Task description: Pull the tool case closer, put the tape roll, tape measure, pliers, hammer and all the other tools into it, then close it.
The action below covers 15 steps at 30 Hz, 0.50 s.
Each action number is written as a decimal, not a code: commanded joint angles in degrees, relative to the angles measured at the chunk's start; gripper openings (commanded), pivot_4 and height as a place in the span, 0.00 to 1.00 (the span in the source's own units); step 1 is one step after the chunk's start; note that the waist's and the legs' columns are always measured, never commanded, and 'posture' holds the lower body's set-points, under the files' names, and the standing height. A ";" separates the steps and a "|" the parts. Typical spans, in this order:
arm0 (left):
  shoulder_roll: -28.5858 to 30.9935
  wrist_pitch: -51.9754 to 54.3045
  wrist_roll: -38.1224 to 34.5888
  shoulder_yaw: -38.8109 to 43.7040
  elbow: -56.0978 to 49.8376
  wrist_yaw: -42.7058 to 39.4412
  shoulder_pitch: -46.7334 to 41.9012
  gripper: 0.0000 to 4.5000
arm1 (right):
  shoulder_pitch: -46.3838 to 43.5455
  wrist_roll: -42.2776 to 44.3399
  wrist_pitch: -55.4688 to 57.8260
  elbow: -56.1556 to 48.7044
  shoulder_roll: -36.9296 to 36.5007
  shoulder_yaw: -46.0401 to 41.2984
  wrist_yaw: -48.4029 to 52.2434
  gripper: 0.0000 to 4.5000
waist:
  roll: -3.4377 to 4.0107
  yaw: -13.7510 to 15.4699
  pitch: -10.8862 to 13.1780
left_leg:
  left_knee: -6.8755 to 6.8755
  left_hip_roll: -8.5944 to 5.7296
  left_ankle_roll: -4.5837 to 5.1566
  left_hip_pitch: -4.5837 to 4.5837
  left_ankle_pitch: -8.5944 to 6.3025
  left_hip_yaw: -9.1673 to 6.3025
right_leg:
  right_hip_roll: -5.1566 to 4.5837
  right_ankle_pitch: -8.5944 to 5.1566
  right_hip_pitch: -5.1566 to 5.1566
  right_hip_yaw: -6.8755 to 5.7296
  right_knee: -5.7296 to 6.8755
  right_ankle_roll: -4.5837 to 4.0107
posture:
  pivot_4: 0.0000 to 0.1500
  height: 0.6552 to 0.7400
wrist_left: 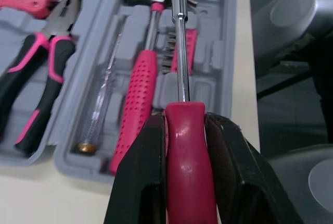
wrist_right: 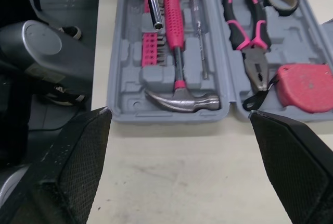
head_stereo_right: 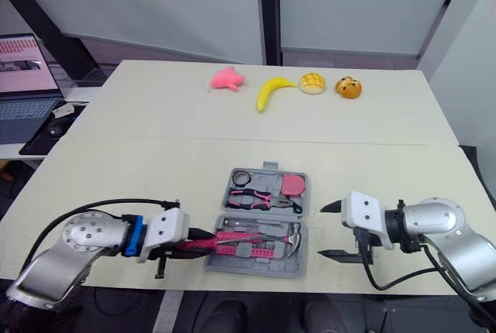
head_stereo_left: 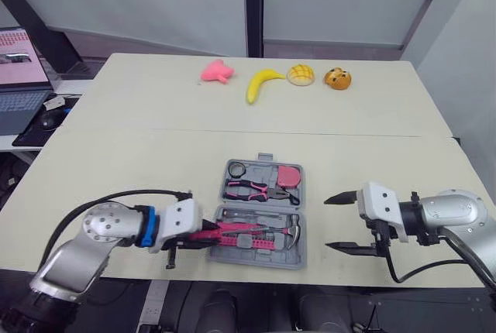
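Now, left gripper [wrist_left: 186, 122]: closed on the pink handle of a screwdriver [wrist_left: 180, 62], one black finger on each side of it.
Screwdriver: its metal shaft reaches out over the near half of the tool case, above the bit rack [wrist_right: 151, 49] and just beside the hammer handle; whether it touches the tray cannot be told.
Right gripper [head_stereo_left: 333, 223]: spread wide and holding nothing, hovering over the table to the right of the case, apart from it.
Tool case [wrist_right: 166, 114]: grey, lid open flat, at the near middle edge of the table [head_stereo_left: 155, 170], between the two grippers.
Near half: hammer [wrist_right: 175, 36] with a pink grip lying in its slot, a clear-handled tester screwdriver [wrist_right: 200, 36] beside it.
Far half: pliers [wrist_right: 250, 41], black tape roll [wrist_right: 281, 1] and pink tape measure [wrist_right: 304, 86].
Far side of table: pink toy [head_stereo_left: 216, 71], banana [head_stereo_left: 261, 84], yellow bun [head_stereo_left: 301, 75] and orange toy [head_stereo_left: 337, 79] in a row, well apart from the case.
Off to the left: laptop [head_stereo_left: 19, 77] on a lower desk.
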 commanded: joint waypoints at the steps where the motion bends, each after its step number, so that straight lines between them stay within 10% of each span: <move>1: -1.32 1.78 3.60 -5.22 -2.27 -0.47 -2.65 0.17 | 1.83 1.30 0.44 -3.20 -1.87 -2.18 0.91 1.00 | 0.00 0.06 0.00 | 0.00 0.00 0.00 -0.01 0.00 0.00 | 0.00 0.00 0.00 0.00 0.00 0.00 | 1.00 1.00; 15: -8.38 5.89 12.82 -15.51 -1.07 2.46 -8.97 0.17 | 5.34 0.33 -0.43 -3.53 -3.90 -3.25 1.55 1.00 | -0.03 0.12 0.02 | 0.08 -0.02 0.01 -0.01 0.01 -0.04 | 0.01 0.01 0.03 -0.01 0.06 0.01 | 1.00 1.00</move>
